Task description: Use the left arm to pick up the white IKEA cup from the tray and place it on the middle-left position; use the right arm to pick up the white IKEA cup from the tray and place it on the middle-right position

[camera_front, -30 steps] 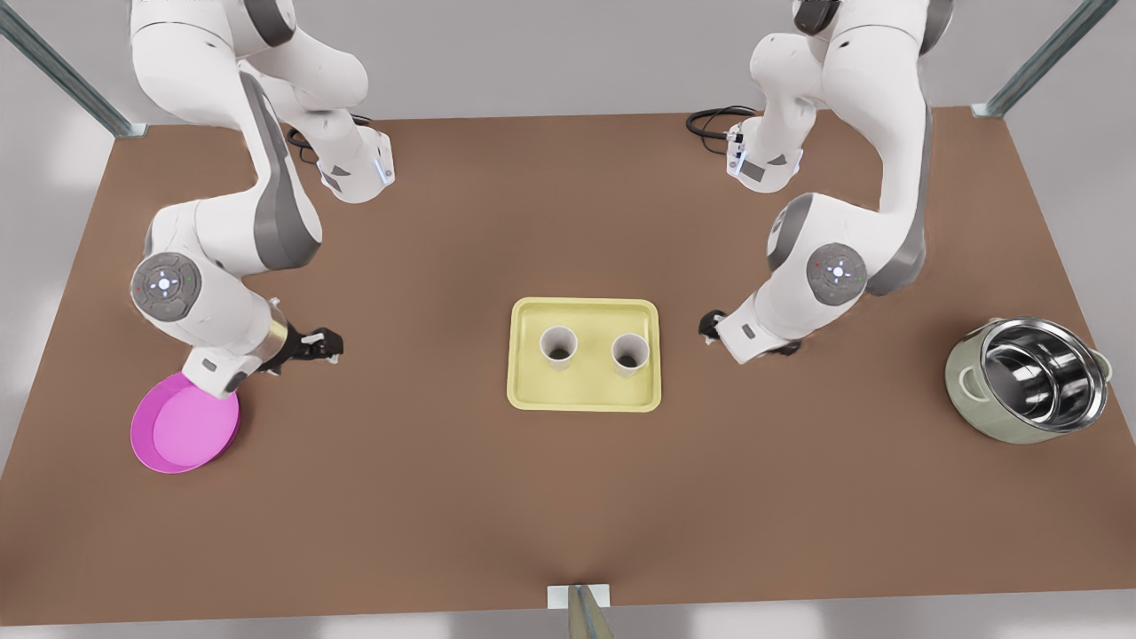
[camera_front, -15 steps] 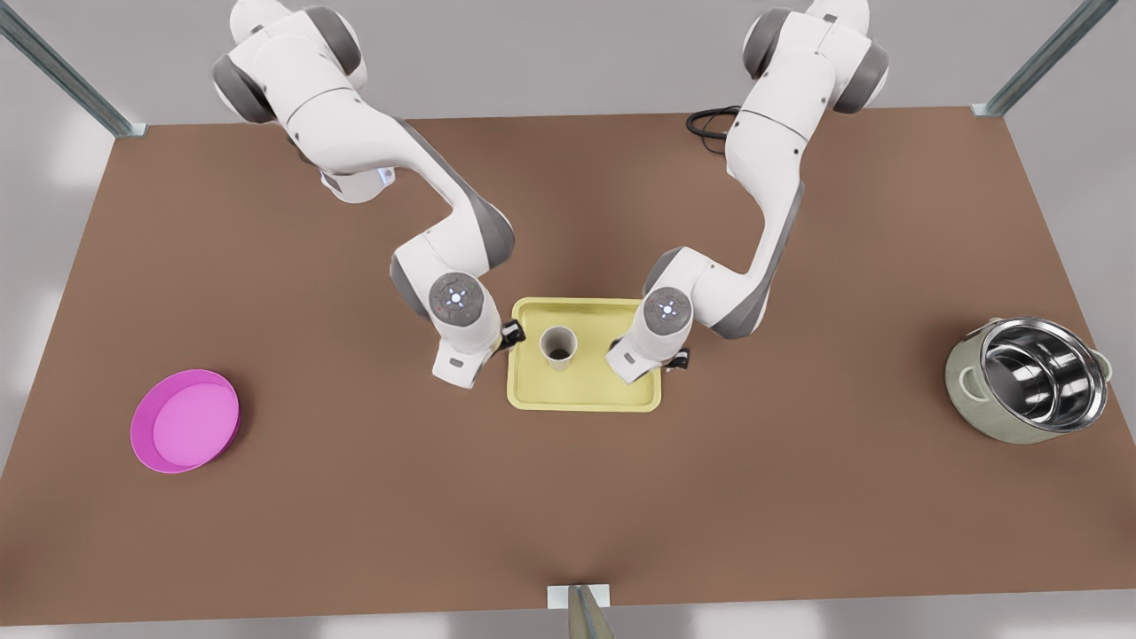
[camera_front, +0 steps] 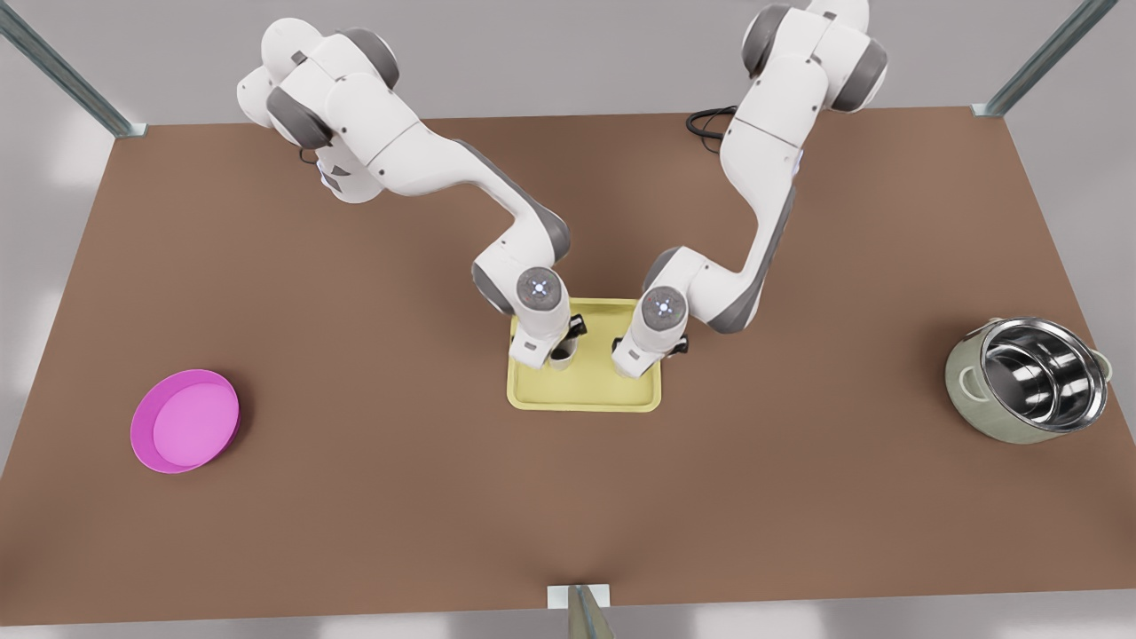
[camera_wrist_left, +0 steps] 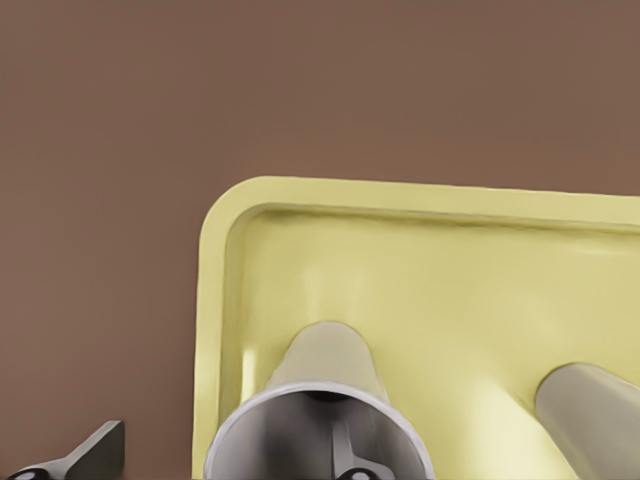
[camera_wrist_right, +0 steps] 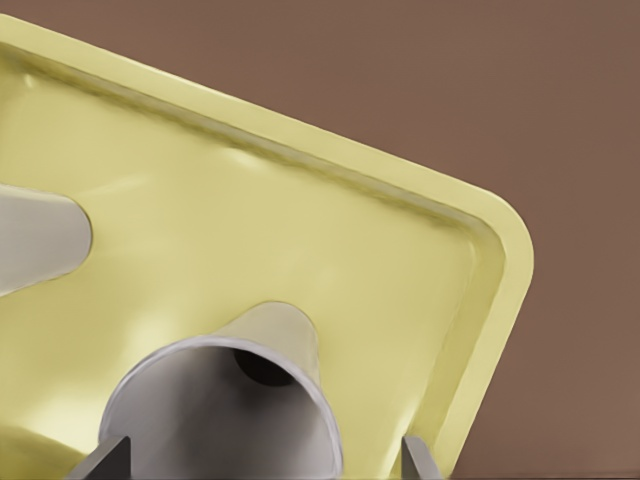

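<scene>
Both hands have moved over the tray [camera_front: 586, 395], each straddling a cup.

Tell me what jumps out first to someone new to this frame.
Both arms meet over the pale yellow tray at the table's middle, the left gripper and right gripper each down at a white cup. In each wrist view the fingers straddle the cup's rim. Off to the sides sit a pink dish and a steel pot.

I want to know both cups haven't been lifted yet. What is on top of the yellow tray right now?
Two white cups stand upright on the tray: one at the left gripper, one at the right gripper. Wrists cover them from the front.
</scene>
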